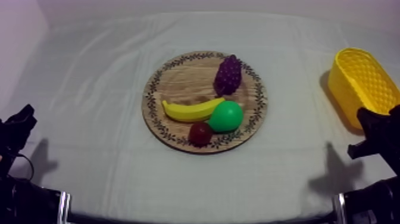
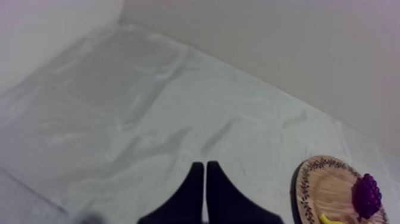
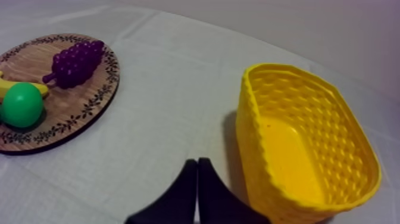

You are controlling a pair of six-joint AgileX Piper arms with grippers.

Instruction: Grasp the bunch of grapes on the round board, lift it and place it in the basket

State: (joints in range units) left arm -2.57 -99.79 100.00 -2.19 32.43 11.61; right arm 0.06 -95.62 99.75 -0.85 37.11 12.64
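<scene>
The bunch of grapes [image 1: 228,74] lies on the round wooden board [image 1: 178,77], on the far part of the half that faces the yellow basket [image 1: 363,83]. The basket stands well apart from the board at the table's right side and looks empty inside. The banana [image 1: 191,111], the green pear [image 1: 226,116] and the small red fruit [image 1: 200,133] crowd the board's near half, and the pear is close to the grapes' lower end but apart from it. Neither arm has begun. The left gripper [image 2: 205,170] is off to the board's left over bare cloth, its fingers pressed together in a narrow wedge. The right gripper [image 3: 197,164] is closed the same way on nothing, at the table's right edge, just in front of the basket's near end. The right arm looks the better choice, since grapes and basket are both on its side of the board. It should spread its fingers wide first, descend from above onto the thick middle of the bunch and close across its width. Lifting straight up should keep it clear of the pear.
</scene>
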